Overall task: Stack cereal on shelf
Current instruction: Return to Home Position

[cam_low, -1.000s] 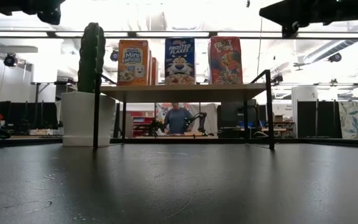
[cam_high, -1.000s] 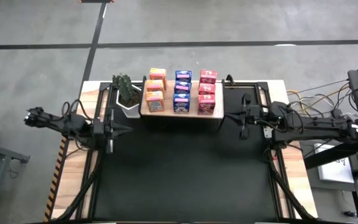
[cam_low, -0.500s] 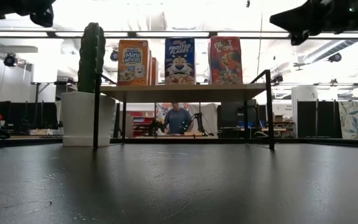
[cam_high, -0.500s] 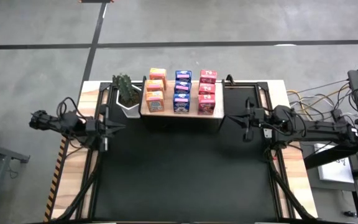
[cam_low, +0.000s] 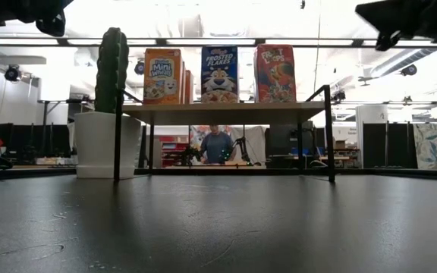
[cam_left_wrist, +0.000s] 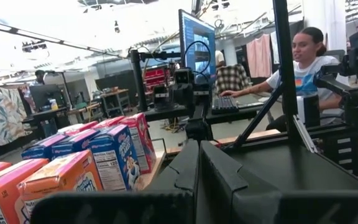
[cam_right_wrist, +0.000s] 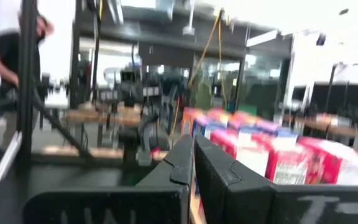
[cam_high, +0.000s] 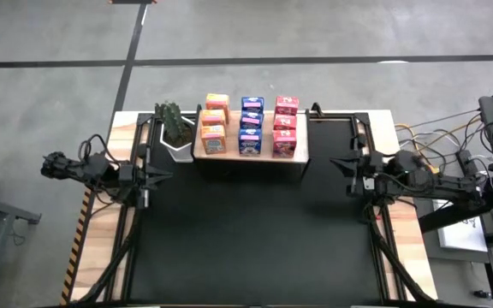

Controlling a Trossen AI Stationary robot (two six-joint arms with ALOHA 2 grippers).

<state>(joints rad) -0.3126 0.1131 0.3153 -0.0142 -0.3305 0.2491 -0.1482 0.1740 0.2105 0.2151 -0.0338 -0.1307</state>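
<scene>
Nine small cereal boxes stand upright in three rows on the raised wooden shelf at the table's far edge: orange boxes at the left, blue boxes in the middle, pink-red boxes at the right. They also show in the low view and in both wrist views. My left gripper is shut and empty over the table's left side. My right gripper is shut and empty over the table's right side.
A green cactus in a white pot stands just left of the shelf. The black mat spreads in front of the shelf. A black metal frame runs around the mat. People show in the room beyond the table.
My right gripper has drawn back toward the table's right edge, away from the shelf. My left gripper has drawn back a little toward the table's left edge. The boxes have stayed where they were.
</scene>
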